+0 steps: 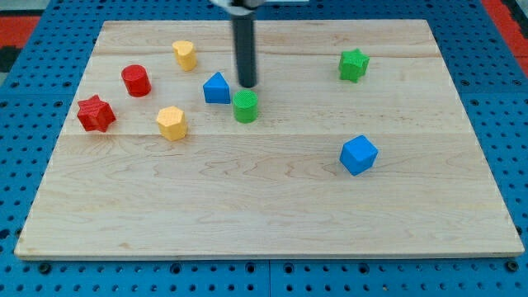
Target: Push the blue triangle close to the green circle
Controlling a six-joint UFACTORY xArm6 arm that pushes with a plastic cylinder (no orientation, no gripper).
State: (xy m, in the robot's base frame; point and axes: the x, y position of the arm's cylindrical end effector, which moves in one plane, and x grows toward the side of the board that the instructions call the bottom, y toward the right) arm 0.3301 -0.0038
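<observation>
The blue triangle point(217, 88) lies left of centre on the wooden board point(264, 214). The green circle point(245, 106) sits just to its lower right, a small gap between them. My tip point(247, 84) is at the end of the dark rod, just right of the blue triangle and just above the green circle in the view. It stands a little apart from both.
A yellow block point(184, 54) and a red cylinder point(136, 80) lie at the upper left. A red star point(96, 113) and a yellow hexagon point(172, 122) lie at the left. A green star point(353, 64) is at the upper right, a blue cube point(358, 154) at the right.
</observation>
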